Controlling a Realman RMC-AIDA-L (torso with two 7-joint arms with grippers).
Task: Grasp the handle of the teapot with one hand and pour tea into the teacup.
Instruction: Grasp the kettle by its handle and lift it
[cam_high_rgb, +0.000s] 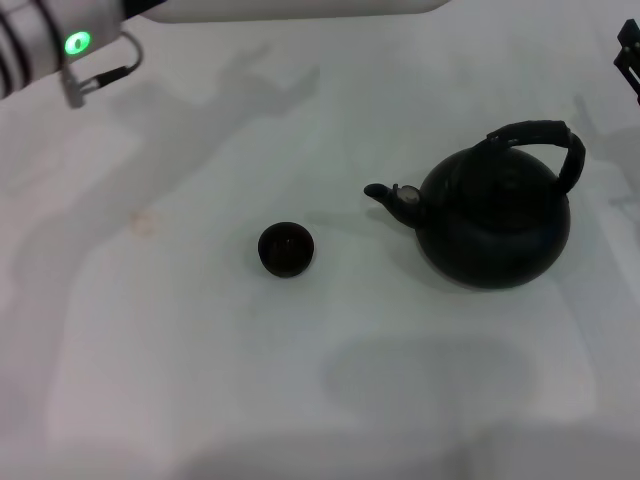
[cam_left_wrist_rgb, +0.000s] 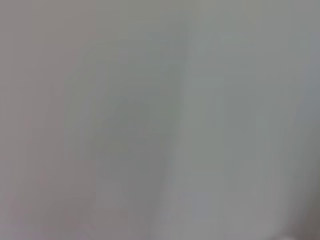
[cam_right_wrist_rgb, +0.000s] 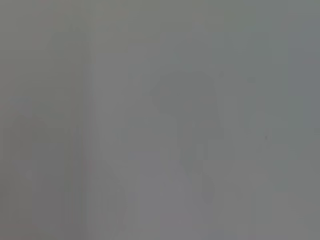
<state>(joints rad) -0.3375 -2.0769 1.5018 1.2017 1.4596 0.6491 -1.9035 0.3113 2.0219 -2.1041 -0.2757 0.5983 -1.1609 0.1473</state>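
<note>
The matte-black teapot (cam_high_rgb: 495, 225) stands upright on the white table at the right in the head view. Its short spout (cam_high_rgb: 385, 196) points left toward the teacup. The wrapped arched handle (cam_high_rgb: 540, 135) stands over its top, and nothing holds it. The tiny black teacup (cam_high_rgb: 286, 249) stands left of the spout, a short gap away, and its inside is dark. No stream of tea shows. A black part of my right gripper (cam_high_rgb: 630, 52) shows at the right edge, behind and to the right of the teapot. My left arm (cam_high_rgb: 60, 45) is at the far left corner, with its gripper out of view.
A faint orange-brown stain (cam_high_rgb: 143, 224) marks the white table (cam_high_rgb: 300, 400) left of the teacup. Both wrist views show only blank grey surface. Shadows of the arms fall on the far part of the table.
</note>
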